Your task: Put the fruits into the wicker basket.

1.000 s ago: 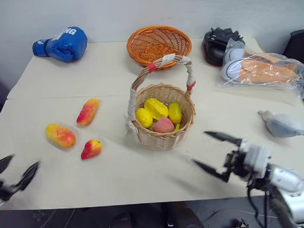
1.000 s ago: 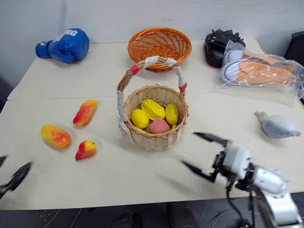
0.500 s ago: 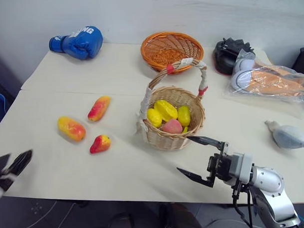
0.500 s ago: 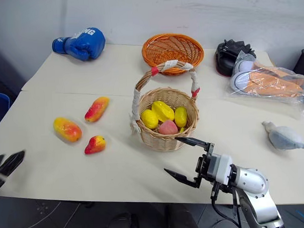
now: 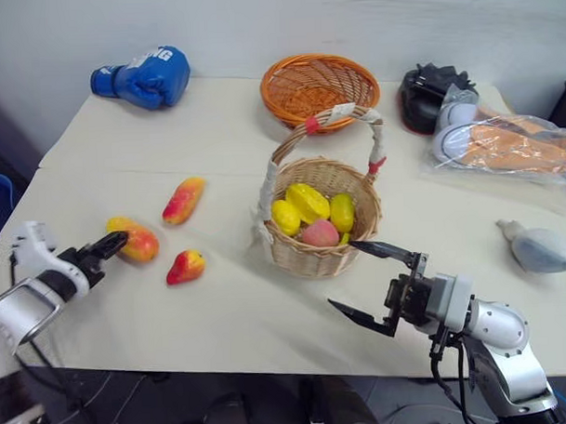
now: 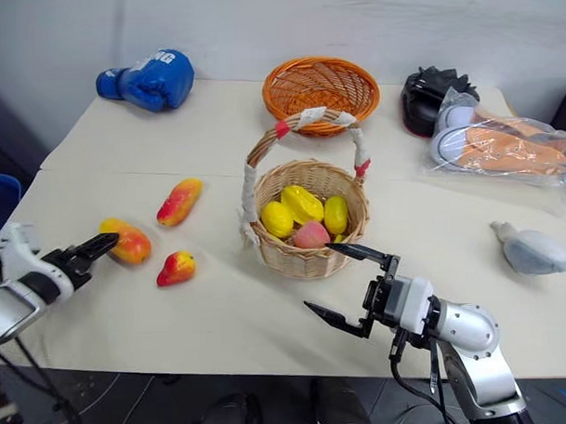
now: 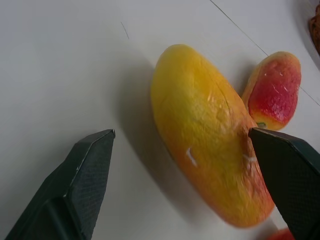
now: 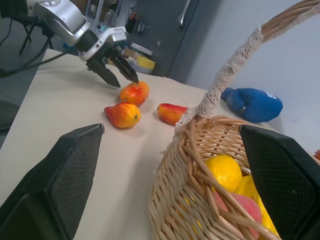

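My left claw point(image 5: 106, 244) released, fingers straddling leftmost fruit point(image 5: 135, 239) on surface point(image 5: 212, 317). My right claw point(image 5: 371, 283) released, empty, just near-right of basket point(image 5: 322, 220).

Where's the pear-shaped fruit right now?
In the left eye view, the pear-shaped fruit lies on the table's left side, between the wicker basket and the biggest fruit.

Both eye views look forward and down over the table point(image 5: 222, 326), centred on the wicker basket point(image 5: 320, 220). The left wrist view sits close to a fruit point(image 7: 210, 130) left of that basket; the right wrist view looks across the basket's rim.
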